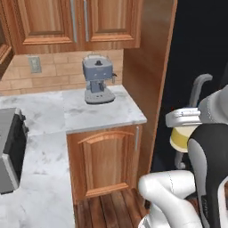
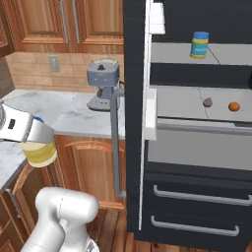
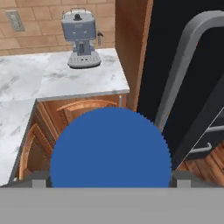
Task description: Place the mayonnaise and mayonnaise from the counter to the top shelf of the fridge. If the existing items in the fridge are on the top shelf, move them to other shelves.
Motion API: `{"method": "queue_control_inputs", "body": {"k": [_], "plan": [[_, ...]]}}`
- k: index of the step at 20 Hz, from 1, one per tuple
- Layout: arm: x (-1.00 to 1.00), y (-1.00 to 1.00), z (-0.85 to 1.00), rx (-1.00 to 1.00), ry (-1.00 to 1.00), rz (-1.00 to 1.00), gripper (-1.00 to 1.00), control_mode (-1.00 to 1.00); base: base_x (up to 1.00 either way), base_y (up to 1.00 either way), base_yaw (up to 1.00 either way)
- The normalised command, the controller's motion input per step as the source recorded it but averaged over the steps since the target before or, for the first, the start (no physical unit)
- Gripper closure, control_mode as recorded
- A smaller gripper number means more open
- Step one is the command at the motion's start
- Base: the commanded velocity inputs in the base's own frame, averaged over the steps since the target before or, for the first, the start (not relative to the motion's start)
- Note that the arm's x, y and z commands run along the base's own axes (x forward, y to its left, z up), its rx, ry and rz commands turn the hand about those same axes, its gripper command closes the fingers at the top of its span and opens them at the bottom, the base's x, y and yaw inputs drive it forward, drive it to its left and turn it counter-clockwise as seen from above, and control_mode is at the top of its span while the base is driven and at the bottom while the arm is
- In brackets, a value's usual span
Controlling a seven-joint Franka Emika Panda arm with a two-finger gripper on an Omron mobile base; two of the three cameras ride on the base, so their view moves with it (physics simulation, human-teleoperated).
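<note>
The cream jar (image 2: pixel 40 153) is pinched by the gripper (image 2: pixel 29 135) and is held in the air in front of the counter (image 2: pixel 69 115), left of the open fridge (image 2: pixel 135 147). The labelled jar (image 2: pixel 200 45) stands on the top shelf (image 2: pixel 172 53). 1 shelf lower (image 2: pixel 182 101), the purple lump (image 2: pixel 207 102) and the orange ball (image 2: pixel 234 106) are seen, apart.

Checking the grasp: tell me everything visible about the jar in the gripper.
The cream-yellow mayonnaise jar hangs upright in the gripper, which clamps it near the top. Its round blue lid, ridged at the rim, faces the hand camera. It is off the counter, in front of the cabinet doors, beside the open fridge door.
</note>
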Motion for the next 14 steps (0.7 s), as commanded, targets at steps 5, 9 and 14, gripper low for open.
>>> {"method": "queue_control_inputs", "body": {"k": [5,9,14], "plan": [[0.00,0.00,0.00,0.00,0.00,0.00,1.00,1.00,-1.00,-0.96,0.01],[0.00,0.00,0.00,0.00,0.00,0.00,1.00,1.00,-0.25,-1.00,-0.09],[0.00,0.00,0.00,0.00,0.00,0.00,1.00,1.00,0.44,-0.80,-0.08]]}}
